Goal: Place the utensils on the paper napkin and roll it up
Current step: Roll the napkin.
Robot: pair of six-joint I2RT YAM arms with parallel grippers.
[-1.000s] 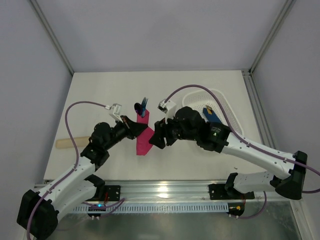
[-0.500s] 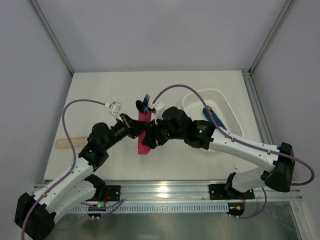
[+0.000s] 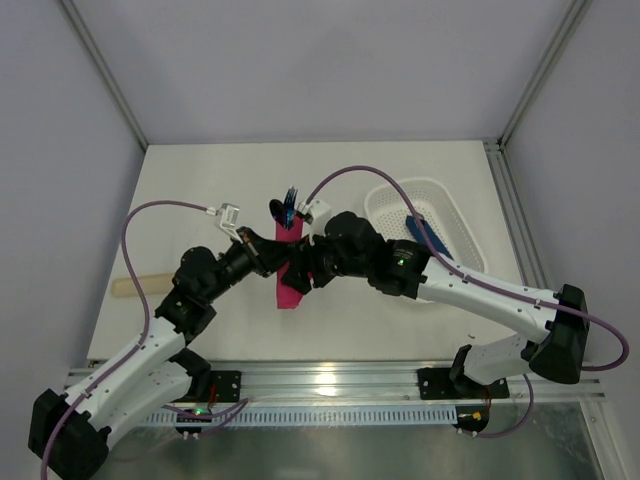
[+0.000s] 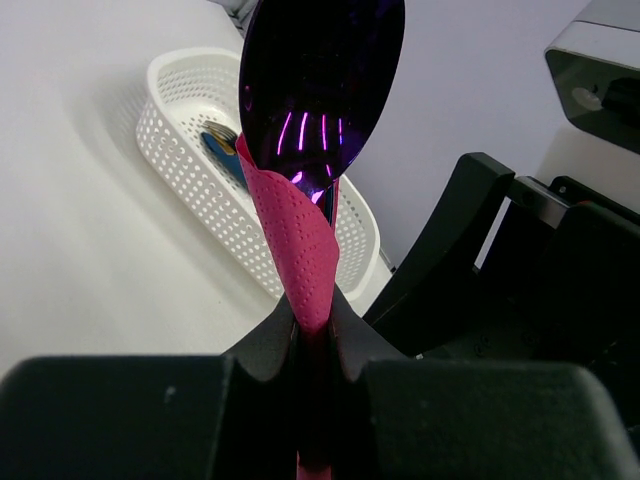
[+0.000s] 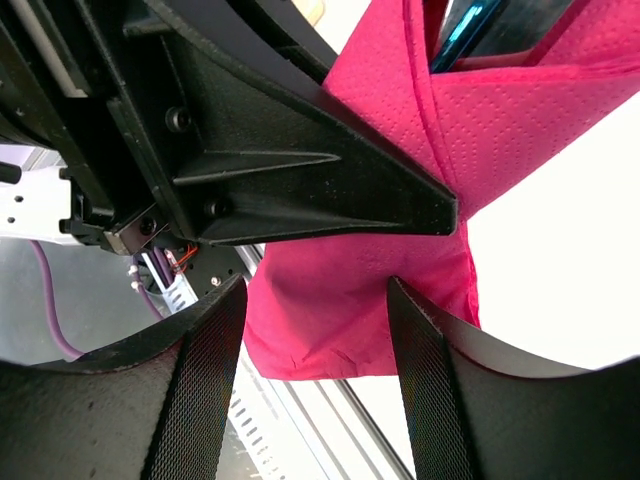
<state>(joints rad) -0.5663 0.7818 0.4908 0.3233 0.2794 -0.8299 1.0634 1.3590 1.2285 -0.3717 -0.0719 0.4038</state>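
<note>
**Flat stick** (image 3: 130, 286), pale beige. Lies on the counter (image 3: 200, 180) at its far left edge, well apart from everything else.

**Left pincer** (image 4: 312, 325). Reaches in from the left to the middle of the counter. Its jaws are clamped tight on the paper napkin (image 3: 289, 287). In the left wrist view its black fingers (image 4: 262, 350) pinch the pink paper between them, and the spoon's neck runs down into the fold.

**Paper napkin**, magenta-pink, dimpled. Folded lengthwise into a narrow wrap around the utensils (image 3: 285, 211), at mid-counter between the two pincers. Its near end spreads wider and looser below the left pincer's grip. It is lifted off the counter.

**Utensils**, glossy dark purple. Their handles are inside the napkin and their heads stick out of its far end. One is a round spoon head, with a slimmer head of blue sheen just beside it.

**Right pincer** (image 5: 315, 295). Just right of the napkin, with jaws apart. Its mesh-faced pads (image 5: 200, 400) stand on either side of the napkin's near end and grip nothing. Whether a pad touches the paper cannot be told.

**Basket** (image 3: 412, 184), white, perforated. Stands on the right part of the counter, partly under the right arm, with a blue flat strip (image 3: 424, 233) lying in it.
</note>
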